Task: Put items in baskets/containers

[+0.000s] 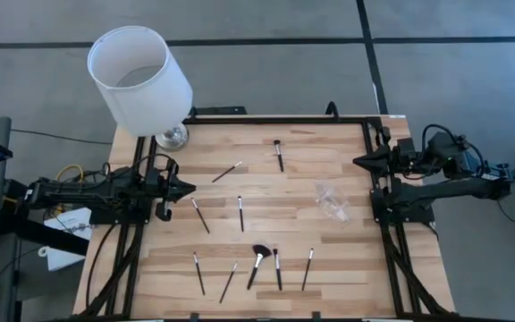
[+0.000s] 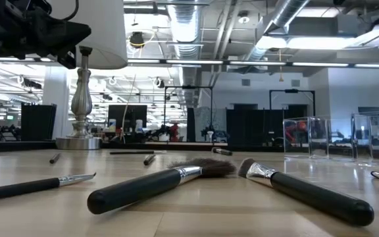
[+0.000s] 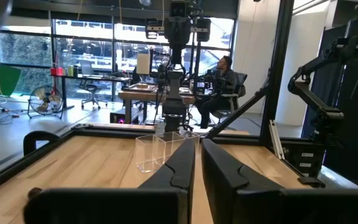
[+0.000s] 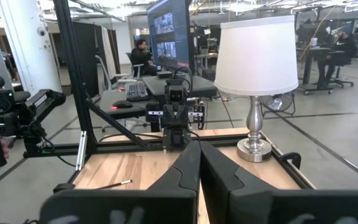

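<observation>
The table [image 1: 329, 268] is pale wood in butt-jointed planks, smooth with a soft sheen, framed by matt black metal rails [image 1: 280, 119]. The brushes [image 2: 160, 184] have glossy black handles, bright silver metal ferrules and soft dark bristles, and the container [image 2: 306, 137] is clear, colourless and glassy, its edges catching the light. The lamp [image 4: 257, 93] has a matt white shade that looks like cloth over a polished silver metal stem and base, while both arms' fingers [image 3: 179, 165] look like matt black plastic.
</observation>
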